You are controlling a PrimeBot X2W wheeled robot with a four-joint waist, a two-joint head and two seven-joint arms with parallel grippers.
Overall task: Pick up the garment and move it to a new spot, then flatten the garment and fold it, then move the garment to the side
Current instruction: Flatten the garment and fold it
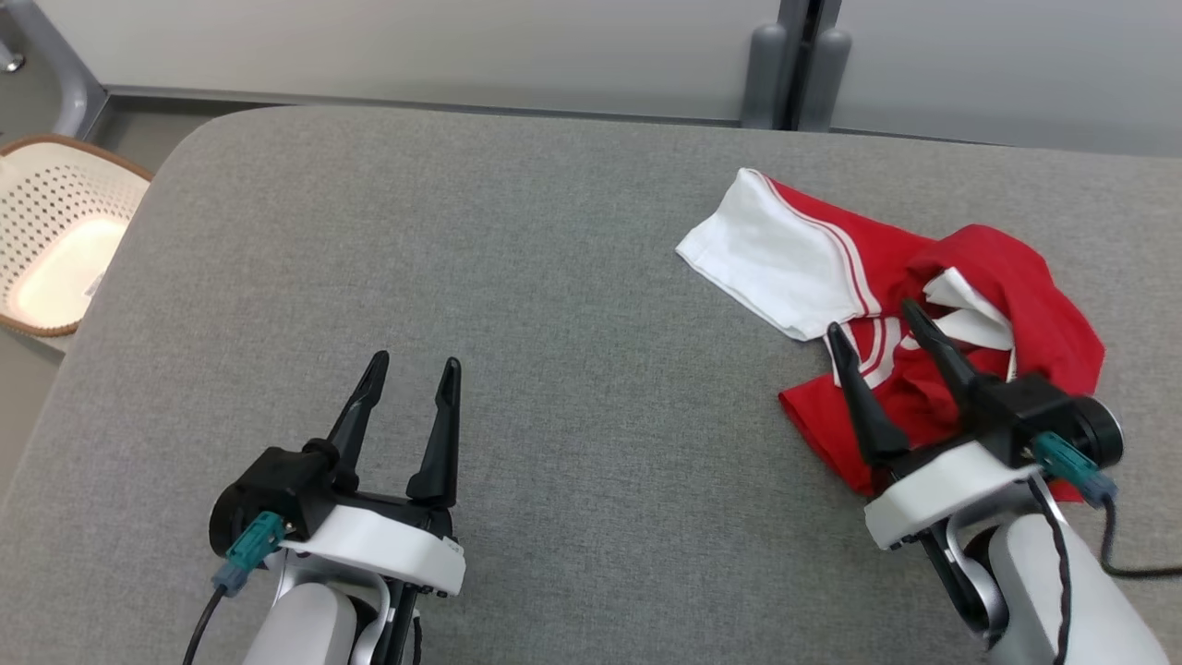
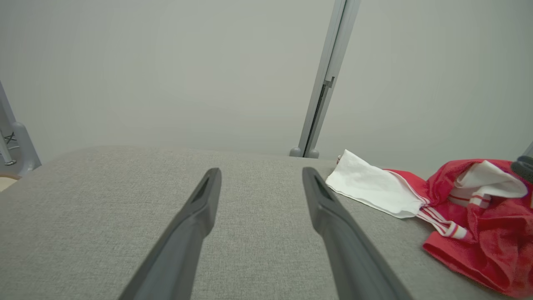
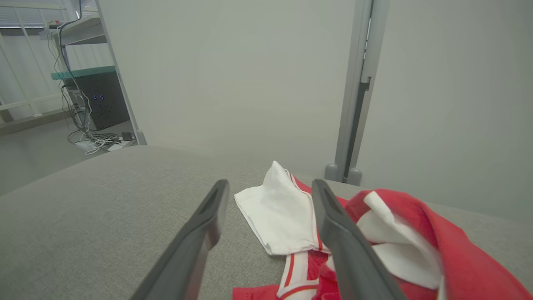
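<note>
Head view showed the red-and-white garment (image 1: 891, 251) lying crumpled on the right part of the grey worktop (image 1: 517, 277). The right gripper (image 1: 872, 317) was over its near edge, fingers apart and empty. The left gripper (image 1: 415, 359) sat well apart from it, fingers likewise apart.

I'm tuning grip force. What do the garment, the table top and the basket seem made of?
The garment: thin soft fabric, perhaps jersey, matte; it crumples in loose folds. The table top: grey woven cloth cover, matte, weave visible. The basket: probably cream plastic, perforated walls, brown rim.
</note>
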